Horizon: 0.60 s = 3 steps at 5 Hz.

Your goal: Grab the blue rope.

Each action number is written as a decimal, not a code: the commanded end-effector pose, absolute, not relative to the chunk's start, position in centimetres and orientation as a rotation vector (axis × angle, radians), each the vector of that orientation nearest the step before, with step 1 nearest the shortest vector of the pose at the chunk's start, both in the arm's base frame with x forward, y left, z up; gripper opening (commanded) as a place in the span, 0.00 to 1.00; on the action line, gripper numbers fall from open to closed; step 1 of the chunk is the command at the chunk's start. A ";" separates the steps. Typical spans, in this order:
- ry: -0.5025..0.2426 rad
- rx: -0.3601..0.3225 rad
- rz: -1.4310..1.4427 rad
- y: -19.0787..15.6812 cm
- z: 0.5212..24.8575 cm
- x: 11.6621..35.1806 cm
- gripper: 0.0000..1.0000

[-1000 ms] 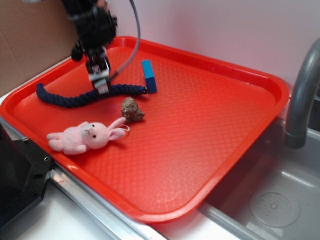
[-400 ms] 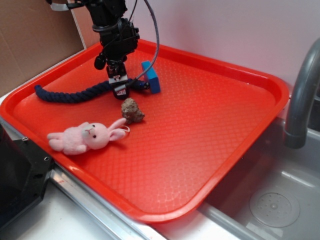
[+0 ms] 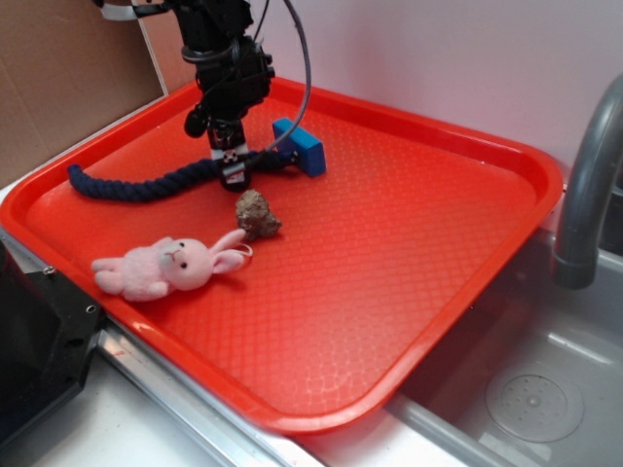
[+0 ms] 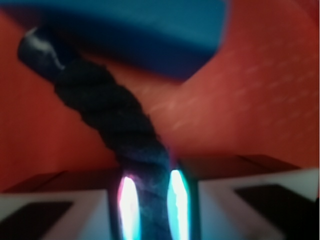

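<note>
The blue rope (image 3: pixel 136 187) is dark navy and twisted. It lies across the back left of the red tray (image 3: pixel 409 253). My gripper (image 3: pixel 234 176) stands over the rope's right part, with its jaws shut on the rope. In the wrist view the rope (image 4: pixel 110 110) runs up from between the fingers (image 4: pixel 128 205) to its taped end at the top left. The small bright-blue block (image 3: pixel 300 147) touches the rope's right end and lies skewed; it fills the top of the wrist view (image 4: pixel 130 30).
A brown lump (image 3: pixel 256 214) sits just in front of the gripper. A pink plush bunny (image 3: pixel 165 266) lies near the tray's front left edge. A grey faucet (image 3: pixel 589 175) and a steel sink (image 3: pixel 526 389) are on the right. A cardboard wall (image 3: pixel 58 78) is at the left.
The gripper moved right along the rope and closed on it near its right end. The blue block was pushed and turned to lie skewed to the right. The rope's left end shifted slightly.
</note>
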<state>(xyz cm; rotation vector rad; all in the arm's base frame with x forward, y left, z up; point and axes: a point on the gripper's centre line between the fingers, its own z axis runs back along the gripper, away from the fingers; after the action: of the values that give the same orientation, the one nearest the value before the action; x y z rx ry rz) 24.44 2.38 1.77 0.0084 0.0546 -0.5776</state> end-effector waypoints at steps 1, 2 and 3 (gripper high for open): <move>0.061 0.061 -0.207 0.3 10.3 22.8 0.00; 0.025 -0.051 -0.001 -1.5 14.9 21.7 0.00; -0.006 -0.085 0.069 -2.9 18.6 20.5 0.00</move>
<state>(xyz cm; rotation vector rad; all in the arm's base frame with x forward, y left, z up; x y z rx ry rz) 19.37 -2.57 17.27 -0.0845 0.0479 0.0750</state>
